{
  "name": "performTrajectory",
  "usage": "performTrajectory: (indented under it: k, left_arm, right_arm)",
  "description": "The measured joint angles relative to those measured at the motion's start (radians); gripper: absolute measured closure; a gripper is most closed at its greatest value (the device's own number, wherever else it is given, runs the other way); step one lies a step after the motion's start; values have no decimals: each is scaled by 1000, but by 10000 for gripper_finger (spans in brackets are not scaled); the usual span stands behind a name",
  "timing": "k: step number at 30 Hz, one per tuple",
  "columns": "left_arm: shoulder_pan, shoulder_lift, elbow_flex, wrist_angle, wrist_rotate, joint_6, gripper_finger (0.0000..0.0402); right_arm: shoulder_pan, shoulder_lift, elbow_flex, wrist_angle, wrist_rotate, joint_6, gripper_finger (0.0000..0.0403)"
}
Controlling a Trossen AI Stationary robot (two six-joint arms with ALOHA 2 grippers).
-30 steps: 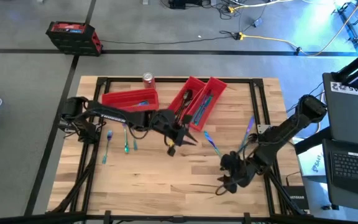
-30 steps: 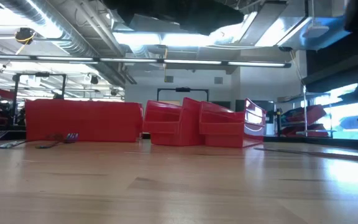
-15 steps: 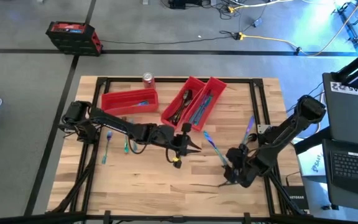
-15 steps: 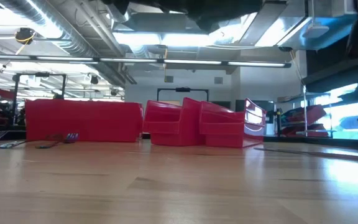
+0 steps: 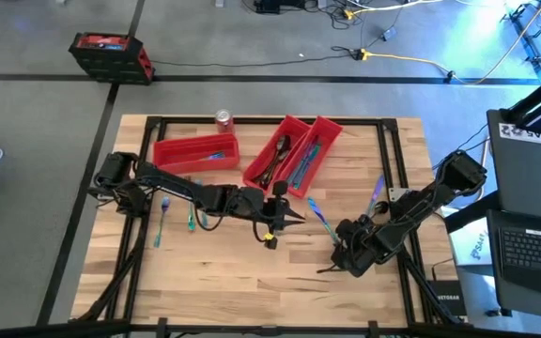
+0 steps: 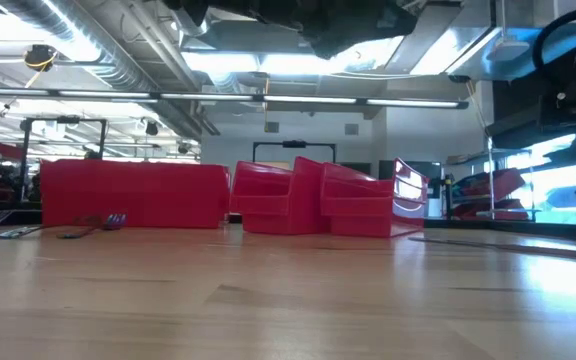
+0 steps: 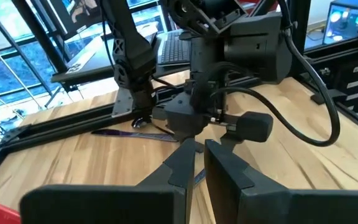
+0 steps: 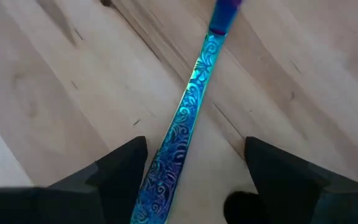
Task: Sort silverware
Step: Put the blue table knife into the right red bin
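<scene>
Wood table (image 5: 224,282) w/ a black frame, grey floor around it, cables at the back, a laptop off to the right. Three red bins (image 5: 196,151) near the back edge, soda can (image 5: 223,119) just behind the left one; the two angled bins on the right already have a few pieces in them.

Silverware rn: three pieces (image 5: 191,211) lying left of centre by my left arm, two more (image 5: 319,215) right of centre, one purple one (image 5: 377,191) near the right frame.

Left gripper (image 5: 292,214) is mid-table, fingers pinched together, nothing in them afaict. Vs a sec ago it's slid right and stretched out flatter, barely moved in the last half sec.

Right gripper (image 5: 344,246) is low over the table, right of centre and toward the front, fingers (image 8: 120,163) spread wide w/ an iridescent teal handle (image 8: 179,130) lying flat on the wood between them, not gripped, can't tell fork or spoon from here. It's crept toward the bins since the earlier frame.
</scene>
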Motion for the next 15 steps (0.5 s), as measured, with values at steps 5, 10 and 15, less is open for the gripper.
performTrajectory:
  k: [5,10,15]
  left_arm:
    - [1,0,0,0,0,-3,380]
    - [5,0,0,0,0,-3,380]
    - [4,0,0,0,0,-3,380]
  right_arm:
    - [0,7,5,12,2,22,173]
    - [0,9,7,23,-1,25,232]
    - [-1,9,7,29,-13,25,260]
